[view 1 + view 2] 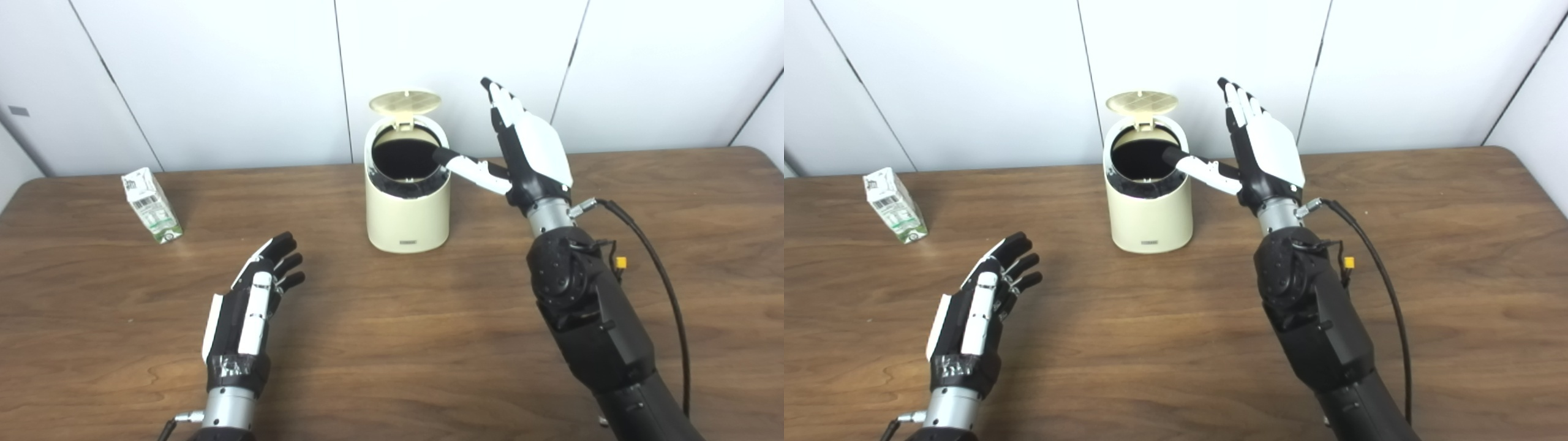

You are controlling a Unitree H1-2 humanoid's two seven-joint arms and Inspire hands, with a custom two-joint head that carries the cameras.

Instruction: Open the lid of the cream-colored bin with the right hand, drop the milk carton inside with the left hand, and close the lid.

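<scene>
Left hand (pixel 251 312): nearest item, low over the wooden table (pixel 392 367), fingers spread and loosely curled, holding nothing; well apart from its target, apparently waiting its turn.

Right hand (pixel 530 150): raised just to the right of the bin, palm upright, fingers extended and close together, grasping nothing. Its thumb reaches left across the bin's rim and overlaps the opening; whether it touches the rim cannot be told. Judged purpose: the hand sits beside the opening because it has the lid-raising part of the job.

Cream-colored bin (pixel 407 214): upright at table centre, dark interior exposed. Lid (pixel 405 102): hinged up at the back, standing open above the mouth, so the opening step looks complete.

Milk carton (pixel 151 205): standing slightly tilted at far left of the table, well apart from bin and both hands, untouched. Judged next step: left hand fetches it for the drop.

Black cable (pixel 661 269): trails from the right wrist along the forearm.
</scene>
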